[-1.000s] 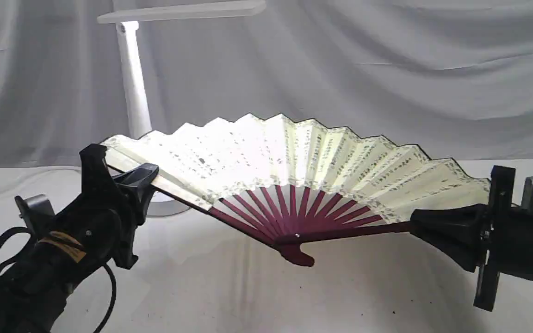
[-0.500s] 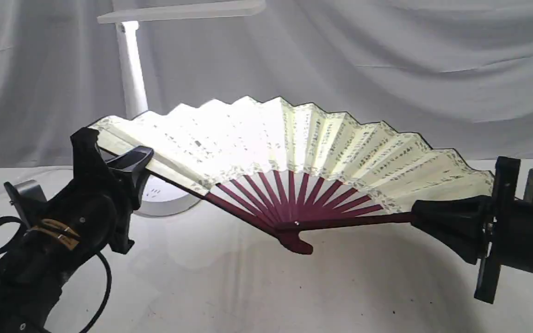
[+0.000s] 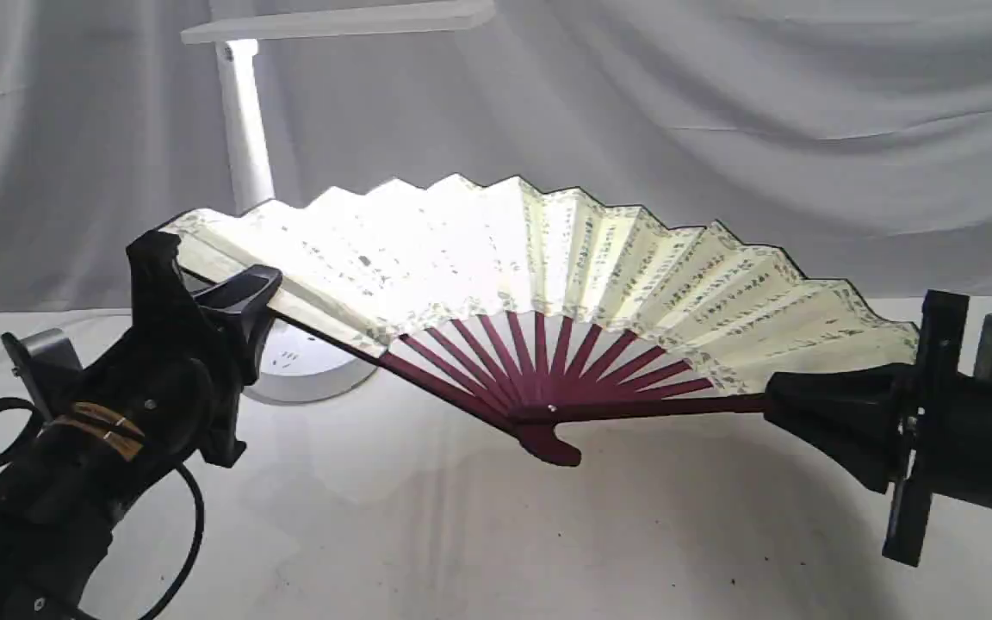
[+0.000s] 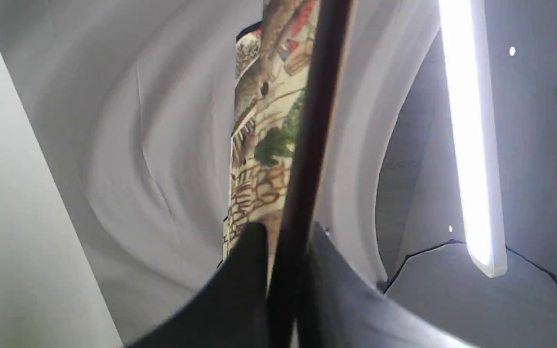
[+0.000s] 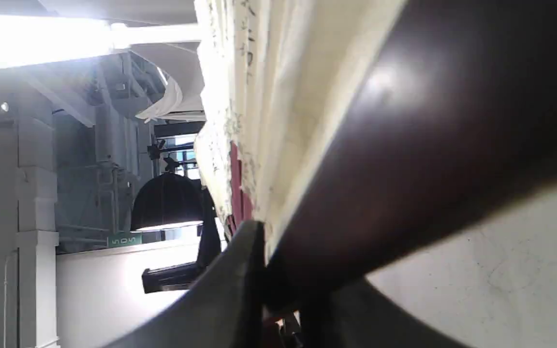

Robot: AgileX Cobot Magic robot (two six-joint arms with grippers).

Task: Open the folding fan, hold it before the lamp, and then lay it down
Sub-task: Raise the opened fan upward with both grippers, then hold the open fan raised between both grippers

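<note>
Draped backdrop [image 3: 720, 103]: one fan [image 3: 548, 250], one lamp [image 3: 242, 120], two tools [image 3: 212, 277] [image 3: 773, 405]

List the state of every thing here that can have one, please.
folding fan: spread open, held in the air before the lamp, not yet laid down
lamp: lit, standing upright
left gripper: shut on one guard of the folding fan
right gripper: shut on the other guard

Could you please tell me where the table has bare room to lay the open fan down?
The white tablecloth lies bare in front, under the folding fan, between the left hand and right hand. It is crowded back left, where the lamp stands.
</note>
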